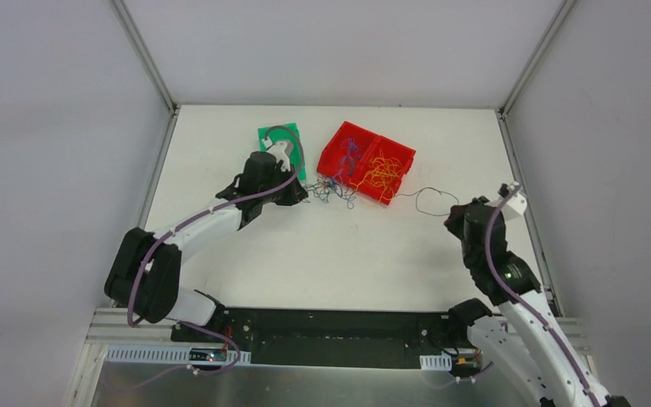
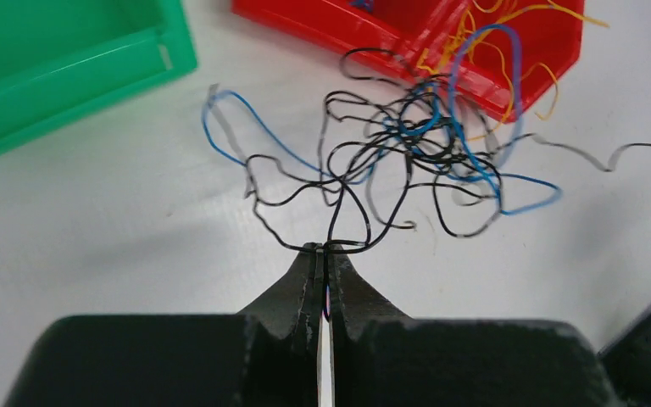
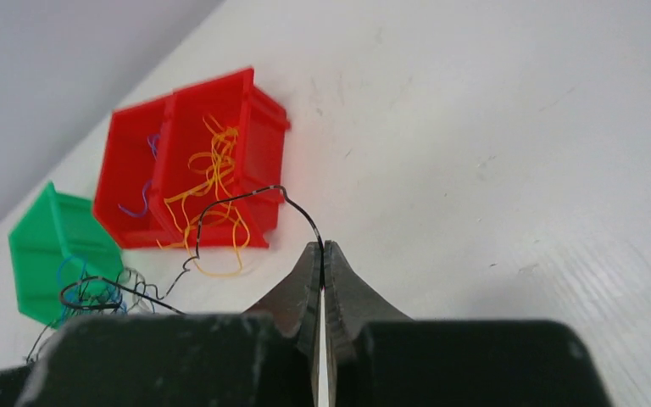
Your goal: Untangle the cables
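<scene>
The cables (image 2: 407, 144) are a loose knot of thin black and blue wires held up above the white table, just in front of the red bins (image 1: 369, 161). My left gripper (image 2: 326, 248) is shut on a black strand at the knot's near edge. In the top view the left gripper (image 1: 303, 197) sits left of the knot (image 1: 336, 192). One long black cable (image 3: 254, 193) runs from the knot past the red bins to my right gripper (image 3: 323, 246), which is shut on its end. From above, that strand (image 1: 428, 201) loops toward the right gripper (image 1: 455, 212).
The two joined red bins (image 3: 195, 161) hold yellow-orange wires (image 3: 212, 174) and a few blue ones. A green bin (image 2: 68, 68) stands left of them, close behind the left arm. Metal frame rails border the table on both sides.
</scene>
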### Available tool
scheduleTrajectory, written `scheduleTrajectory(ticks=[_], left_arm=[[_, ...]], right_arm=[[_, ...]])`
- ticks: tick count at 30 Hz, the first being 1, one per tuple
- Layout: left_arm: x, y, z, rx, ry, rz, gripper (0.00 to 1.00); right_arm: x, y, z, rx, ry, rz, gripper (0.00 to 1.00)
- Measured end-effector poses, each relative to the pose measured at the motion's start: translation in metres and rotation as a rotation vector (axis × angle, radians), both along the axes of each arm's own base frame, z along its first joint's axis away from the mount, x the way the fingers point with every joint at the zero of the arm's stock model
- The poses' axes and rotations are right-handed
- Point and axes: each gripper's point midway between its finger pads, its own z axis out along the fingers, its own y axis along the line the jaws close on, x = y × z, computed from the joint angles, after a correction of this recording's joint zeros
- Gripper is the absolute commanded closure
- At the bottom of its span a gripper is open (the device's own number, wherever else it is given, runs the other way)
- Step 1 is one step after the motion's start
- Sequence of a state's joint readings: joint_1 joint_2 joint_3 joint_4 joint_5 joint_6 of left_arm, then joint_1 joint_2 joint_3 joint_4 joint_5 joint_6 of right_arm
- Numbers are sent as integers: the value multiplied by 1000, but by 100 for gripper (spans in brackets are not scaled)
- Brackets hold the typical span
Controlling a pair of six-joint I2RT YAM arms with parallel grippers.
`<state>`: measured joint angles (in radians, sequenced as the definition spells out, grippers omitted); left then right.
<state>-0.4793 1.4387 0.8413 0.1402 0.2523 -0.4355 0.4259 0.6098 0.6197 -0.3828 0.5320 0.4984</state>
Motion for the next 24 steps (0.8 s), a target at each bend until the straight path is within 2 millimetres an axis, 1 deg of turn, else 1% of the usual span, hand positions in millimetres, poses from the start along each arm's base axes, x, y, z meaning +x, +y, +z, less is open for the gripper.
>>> scheduleTrajectory(ticks=[3, 4, 5, 8, 10, 15, 18, 20, 22, 24], left_arm=[[2, 28, 2, 9, -22, 121, 100], [2, 37, 2, 16, -26, 159, 100], [1, 50, 1, 27, -36, 215, 100], [0, 78, 3, 47, -63, 339, 100], [-1, 94, 6, 58, -85, 418, 100], [1, 127, 15, 81, -120, 598, 100], [-1, 150, 15, 109, -116, 729, 100], [-7, 172, 13, 138, -114, 842, 100], [-14, 191, 12, 162, -119, 936, 100], [-19, 202, 13, 172, -125, 993, 100]], right_arm=[[-12, -22, 31, -3, -78, -85, 100], [-15, -28, 40, -5, -92, -107, 100], [-18, -33, 49, -7, -109, -128, 100], [-27, -48, 76, -19, -145, -189, 100], [-34, -59, 92, -29, -167, -234, 100], [-54, -83, 127, -39, -225, -326, 100], [-64, -94, 141, -48, -249, -367, 100], [-73, -105, 149, -66, -258, -413, 100], [-78, -111, 152, -77, -262, -438, 100], [-83, -115, 152, -85, -264, -452, 100]])
